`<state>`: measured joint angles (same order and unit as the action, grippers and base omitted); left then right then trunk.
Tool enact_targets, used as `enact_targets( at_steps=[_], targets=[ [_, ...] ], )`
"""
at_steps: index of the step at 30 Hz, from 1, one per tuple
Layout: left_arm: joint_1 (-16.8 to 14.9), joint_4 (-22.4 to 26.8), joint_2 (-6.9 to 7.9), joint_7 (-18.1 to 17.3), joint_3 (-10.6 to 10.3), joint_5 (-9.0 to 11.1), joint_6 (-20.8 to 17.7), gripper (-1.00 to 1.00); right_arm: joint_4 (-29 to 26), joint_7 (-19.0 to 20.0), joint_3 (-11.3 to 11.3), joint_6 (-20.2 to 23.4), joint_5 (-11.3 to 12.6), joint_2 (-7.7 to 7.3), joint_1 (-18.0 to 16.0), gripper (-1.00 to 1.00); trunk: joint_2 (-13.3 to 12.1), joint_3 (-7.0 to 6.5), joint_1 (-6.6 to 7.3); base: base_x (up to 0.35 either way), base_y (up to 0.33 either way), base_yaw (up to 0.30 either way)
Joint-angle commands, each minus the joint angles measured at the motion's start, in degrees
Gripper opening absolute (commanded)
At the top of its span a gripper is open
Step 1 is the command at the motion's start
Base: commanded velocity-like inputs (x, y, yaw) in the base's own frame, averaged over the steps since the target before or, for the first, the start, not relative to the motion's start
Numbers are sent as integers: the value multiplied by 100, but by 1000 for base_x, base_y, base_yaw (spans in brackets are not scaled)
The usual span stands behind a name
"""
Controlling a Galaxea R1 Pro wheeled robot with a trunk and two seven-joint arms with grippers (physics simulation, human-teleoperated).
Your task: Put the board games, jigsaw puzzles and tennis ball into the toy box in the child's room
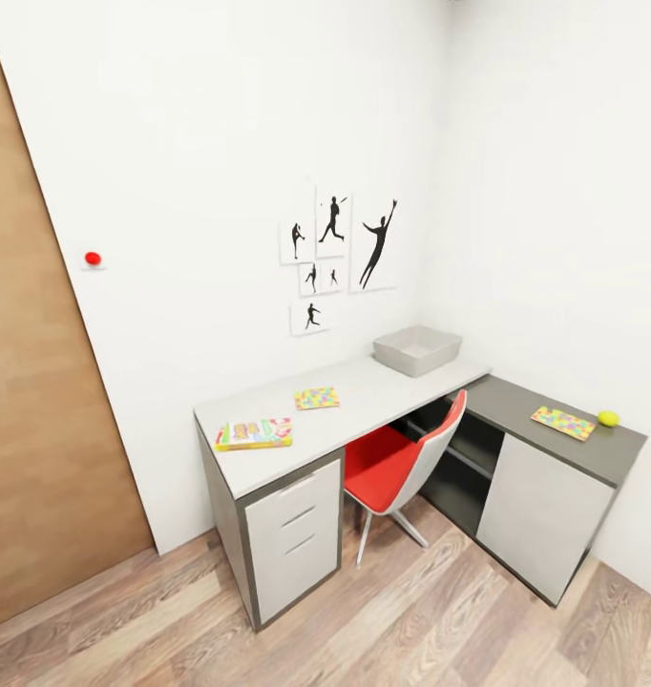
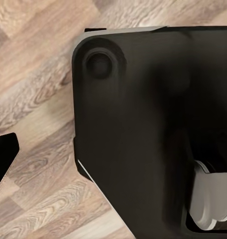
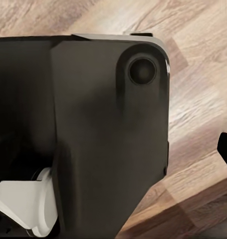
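A white and grey corner desk (image 1: 364,405) stands against the white walls. A grey toy box (image 1: 417,349) sits at the back of the white part, near the corner. A board game (image 1: 255,433) lies flat at the front of the white top. A small bright puzzle (image 1: 317,398) lies flat farther back, between the game and the box. On the dark grey part of the desk lies another puzzle (image 1: 563,423), and a yellow-green ball (image 1: 608,418) sits just beside it. A red chair (image 1: 402,465) is tucked in the bend of the desk. Black pictures of players (image 1: 340,250) hang on the wall above. A red dot (image 1: 93,258) is on the wall near a wood door (image 1: 34,382).

Both wrist views look down at the robot's dark base (image 2: 153,129) over the wood floor (image 2: 33,79). I cannot tell if the grippers are open or closed.
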<state>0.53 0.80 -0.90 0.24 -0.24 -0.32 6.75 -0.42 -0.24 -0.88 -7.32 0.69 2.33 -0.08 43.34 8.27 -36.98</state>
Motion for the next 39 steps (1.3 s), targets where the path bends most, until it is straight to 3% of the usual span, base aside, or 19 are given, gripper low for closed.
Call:
enact_targets(
  at_steps=[1, 12, 25, 31, 39],
  targets=[
    [2, 8, 0, 4, -2, -3, 11, 100, -2, -2, -8, -15, 6, 0, -1, 100, -37, -11, 22, 0, 0, -262],
    [-15, 16, 18, 22, 0, -3, 11, 100, -2, -2, -8, -15, 6, -4, -1, 100, -478, -173, 263, 0, 0, -252],
    [-70, 406, 85, 29, 12, -2, -72, 100, -40, -10, -22, 29, 2, 3, -6, 100, -999, -308, 549, 0, 0, -170],
    [-543, 436, 112, 37, 26, 26, -240, 100, -517, -11, -46, 207, 1, 7, -178, 100, -1240, -364, 680, 0, 0, -130],
    [-1463, 447, 151, 38, 39, 45, -788, 100, -1281, -14, -52, 1167, 54, 39, -778, 100, -1561, -435, 856, 0, 0, -45]
  ],
)
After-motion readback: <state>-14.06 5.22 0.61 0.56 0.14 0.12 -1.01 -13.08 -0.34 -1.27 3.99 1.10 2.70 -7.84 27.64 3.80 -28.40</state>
